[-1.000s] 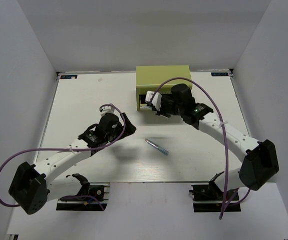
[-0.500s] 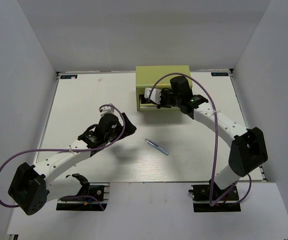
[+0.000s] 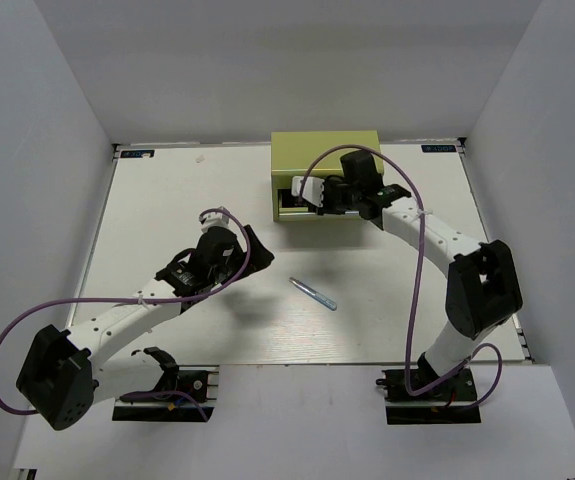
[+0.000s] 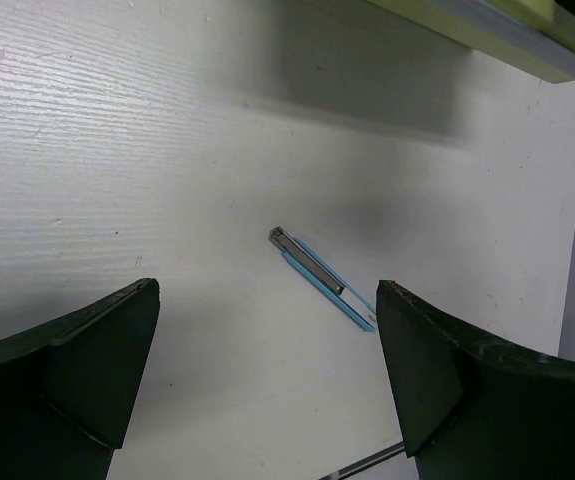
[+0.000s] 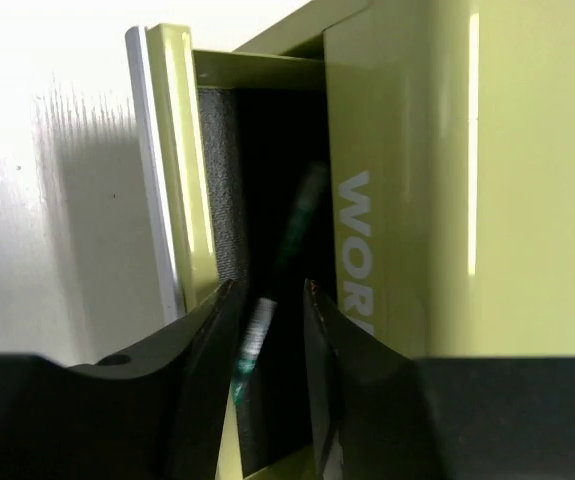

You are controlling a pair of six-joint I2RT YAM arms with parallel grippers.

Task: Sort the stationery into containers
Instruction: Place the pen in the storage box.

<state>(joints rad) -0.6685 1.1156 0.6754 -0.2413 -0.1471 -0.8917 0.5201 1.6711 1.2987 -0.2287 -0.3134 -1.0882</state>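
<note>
The yellow-green chest (image 3: 325,150) stands at the back of the table with one drawer (image 3: 289,202) pulled out. My right gripper (image 3: 313,197) hangs over that drawer. In the right wrist view its jaws (image 5: 267,290) stand a little apart over the drawer's dark inside (image 5: 267,150), and a teal-green pen (image 5: 254,335) shows blurred between them, against the left finger. A pale blue-silver pen (image 3: 313,293) lies on the table; it also shows in the left wrist view (image 4: 322,277). My left gripper (image 3: 251,247) is open and empty, just short of it (image 4: 267,300). The red and white pens are out of view.
The drawer's silver handle strip (image 5: 155,170) faces the table. The WORKPRO lettering (image 5: 359,240) is on the chest's front. White walls enclose the table on three sides. The purple cable (image 3: 407,200) arcs over the right arm.
My right gripper has moved slightly back, still at the open drawer. The left arm and the blue pen have not moved.
</note>
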